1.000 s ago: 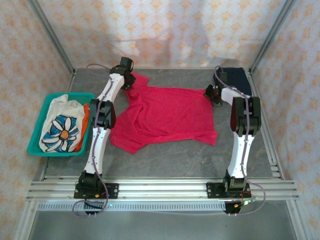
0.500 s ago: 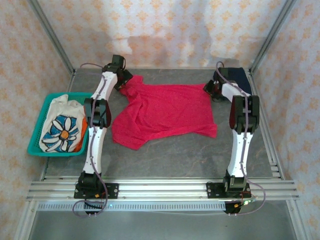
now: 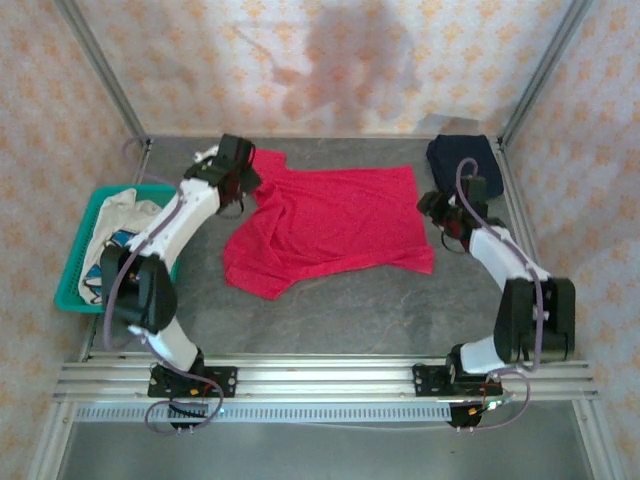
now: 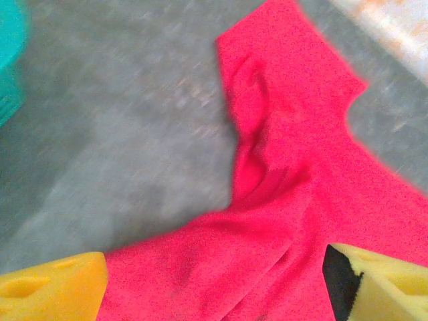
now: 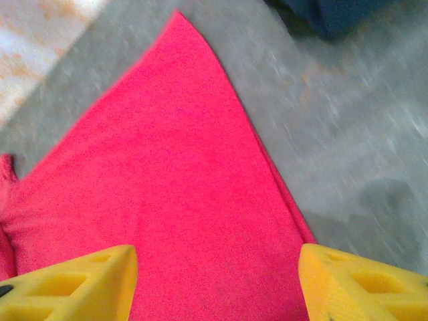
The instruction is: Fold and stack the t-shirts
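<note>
On the table (image 3: 330, 310) lie 2 of the 3 t-shirts: the spread t-shirt (image 3: 330, 225) in the middle, and the folded t-shirt (image 3: 460, 155) behind it in the far right corner, apart from it. The bundled t-shirt (image 3: 118, 215) sits in the basket (image 3: 68, 290) at the table's left edge, well left of the spread t-shirt. The left gripper (image 3: 243, 188) hangs over the spread t-shirt's far left part, and the right gripper (image 3: 437, 208) over its right edge, before the folded t-shirt.

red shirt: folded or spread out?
Spread out. The red shirt lies open on the table, with its sleeves and hem corners out. The left gripper and right gripper are open over it.
</note>
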Robot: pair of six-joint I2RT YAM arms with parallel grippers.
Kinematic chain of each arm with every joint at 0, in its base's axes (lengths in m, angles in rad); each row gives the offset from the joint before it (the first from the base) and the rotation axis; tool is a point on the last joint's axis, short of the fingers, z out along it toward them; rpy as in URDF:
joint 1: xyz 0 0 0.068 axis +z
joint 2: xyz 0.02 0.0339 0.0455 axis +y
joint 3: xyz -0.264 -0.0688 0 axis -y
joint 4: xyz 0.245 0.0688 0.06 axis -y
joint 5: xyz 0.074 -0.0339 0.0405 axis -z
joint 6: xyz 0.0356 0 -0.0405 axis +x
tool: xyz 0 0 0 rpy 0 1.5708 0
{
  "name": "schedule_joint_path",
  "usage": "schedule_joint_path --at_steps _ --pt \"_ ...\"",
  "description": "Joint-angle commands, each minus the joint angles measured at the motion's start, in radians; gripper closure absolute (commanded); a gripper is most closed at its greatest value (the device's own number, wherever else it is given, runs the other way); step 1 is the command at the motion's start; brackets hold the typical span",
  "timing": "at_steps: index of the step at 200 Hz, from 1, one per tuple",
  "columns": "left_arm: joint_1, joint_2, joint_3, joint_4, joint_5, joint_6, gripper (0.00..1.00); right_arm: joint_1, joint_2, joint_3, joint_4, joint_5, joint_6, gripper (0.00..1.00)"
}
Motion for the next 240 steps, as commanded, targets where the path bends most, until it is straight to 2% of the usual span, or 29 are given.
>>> schedule_joint_path --at_steps 1,23,48,88,113,149,175,211,240 --pt "-0.027 -0.073 -0.177 -0.067 -0.085 -0.211 0.17 -0.002 -0.11 -0.089 -0.096 0.024 0.045 0.34" --pt "-0.075 -0.189 -0.374 -0.089 -0.065 -0.399 0.19 0.009 -0.186 -0.167 -0.165 -0.041 0.087 0.34" --pt "-0.106 -0.308 -0.55 -0.063 -0.042 -0.578 0.2 0.069 -0.254 -0.233 -0.193 -0.06 0.167 0.34" --pt "-0.118 -0.333 -0.667 0.029 0.037 -0.708 0.23 0.126 -0.194 -0.262 -0.153 -0.026 0.271 0.34" --pt "-0.118 -0.325 -0.711 0.105 0.068 -0.759 0.24 0.126 -0.155 -0.255 -0.111 0.037 0.31 0.34" --pt "-0.118 -0.267 -0.749 0.224 0.11 -0.824 0.27 0.125 -0.04 -0.158 -0.091 0.057 0.302 0.34" --pt "-0.118 -0.212 -0.731 0.249 0.146 -0.837 0.3 0.126 0.038 -0.084 -0.171 0.125 0.233 0.34" --pt "-0.118 -0.182 -0.742 0.266 0.147 -0.87 0.34 0.138 0.153 -0.018 -0.222 0.137 0.174 0.32" --pt "-0.117 -0.145 -0.742 0.31 0.187 -0.874 0.35 0.153 0.227 0.022 -0.245 0.131 0.156 0.39"
